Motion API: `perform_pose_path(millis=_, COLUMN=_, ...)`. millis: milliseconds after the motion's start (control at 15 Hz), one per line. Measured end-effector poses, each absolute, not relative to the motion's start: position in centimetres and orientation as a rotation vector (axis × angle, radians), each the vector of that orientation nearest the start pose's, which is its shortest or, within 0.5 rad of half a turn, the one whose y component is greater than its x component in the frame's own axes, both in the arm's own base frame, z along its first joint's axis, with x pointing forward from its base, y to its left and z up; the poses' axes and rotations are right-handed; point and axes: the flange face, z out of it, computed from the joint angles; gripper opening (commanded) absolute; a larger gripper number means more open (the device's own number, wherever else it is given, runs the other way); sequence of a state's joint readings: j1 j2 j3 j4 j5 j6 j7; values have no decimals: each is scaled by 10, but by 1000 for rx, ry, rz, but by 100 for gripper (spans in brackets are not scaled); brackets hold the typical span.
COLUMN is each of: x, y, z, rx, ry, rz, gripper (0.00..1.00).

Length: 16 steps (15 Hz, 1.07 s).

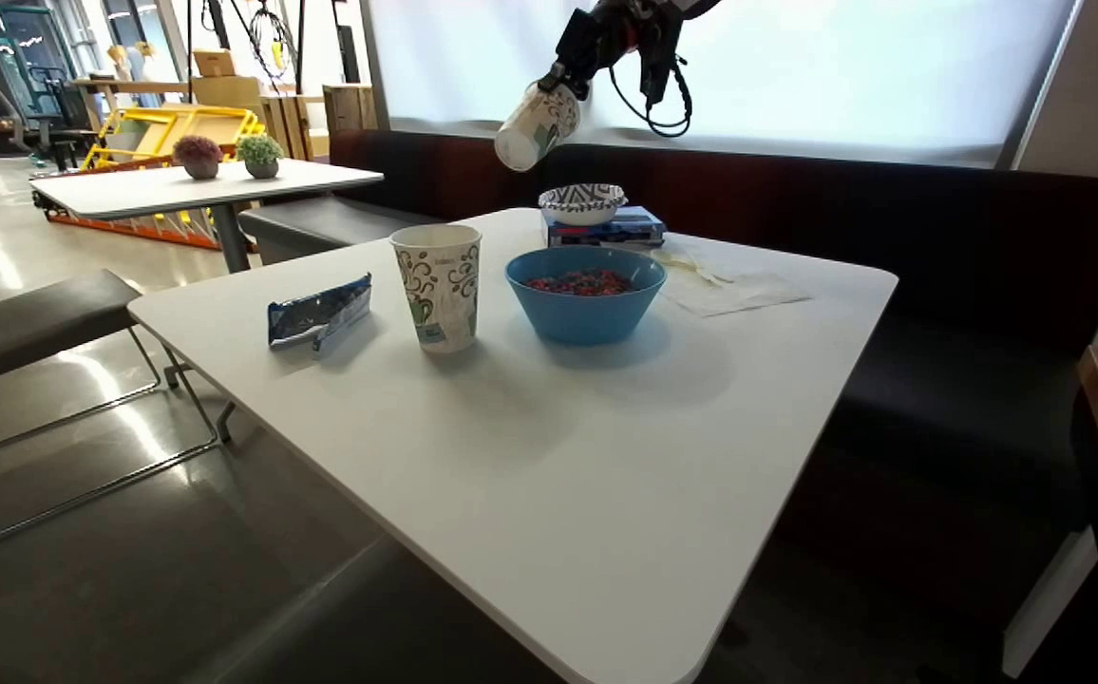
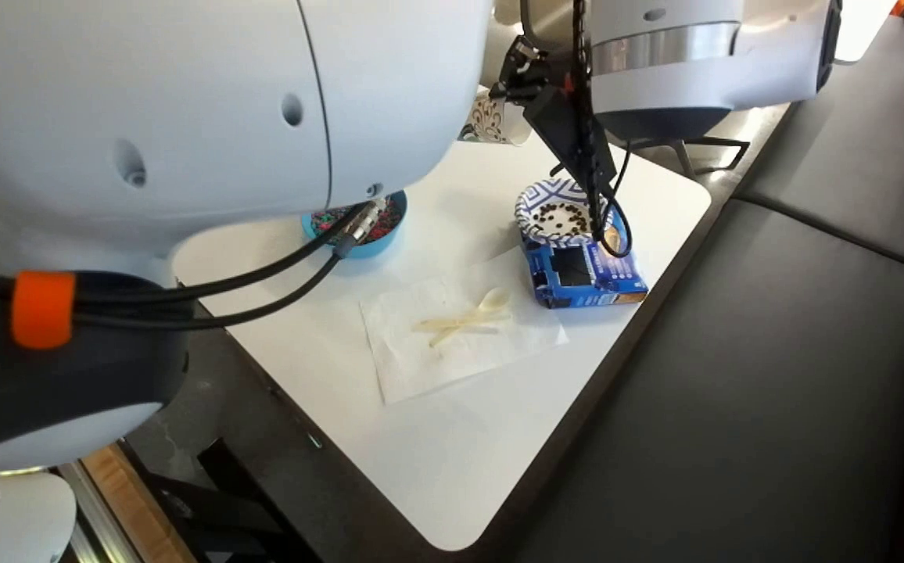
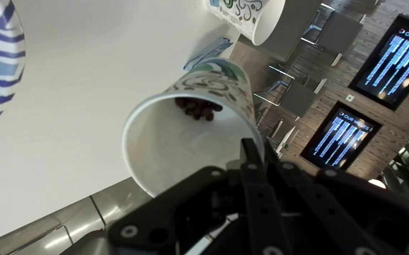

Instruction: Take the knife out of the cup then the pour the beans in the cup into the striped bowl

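Note:
My gripper (image 1: 561, 82) is shut on the rim of a paper cup (image 1: 538, 125). In the wrist view one fingertip (image 3: 257, 150) is inside the cup (image 3: 176, 141) and one outside. Dark beans (image 3: 197, 109) lie in the cup's far end. The cup is tilted in the air, above and beside the striped bowl (image 1: 582, 211). The striped bowl (image 2: 534, 195) stands on a blue box and has some beans (image 2: 561, 220) in it. No knife shows in the held cup. A pale straight utensil (image 2: 452, 321) lies crossed with a spoon; whether it is the knife, I cannot tell.
A second patterned cup (image 1: 443, 294) stands near a blue bowl (image 1: 587, 313) of coloured pieces. A blue wrapper (image 1: 321, 312) lies left of it. The blue box (image 2: 593, 281) sits near the table edge, beside a napkin (image 2: 409, 371) under the spoon (image 2: 495, 300).

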State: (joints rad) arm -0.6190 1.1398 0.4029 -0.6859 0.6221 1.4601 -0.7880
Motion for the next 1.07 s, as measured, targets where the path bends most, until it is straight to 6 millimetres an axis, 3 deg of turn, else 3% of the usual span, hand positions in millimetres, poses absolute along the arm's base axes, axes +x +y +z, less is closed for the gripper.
perform_pose_path(millis=267, x=716, y=-281, z=306, rx=-2037, ry=-343, rz=-382, gripper=4)
perform_pose_path(millis=1067, x=714, y=-285, z=302, rx=-2027, ry=-321, rz=-380, gripper=1)
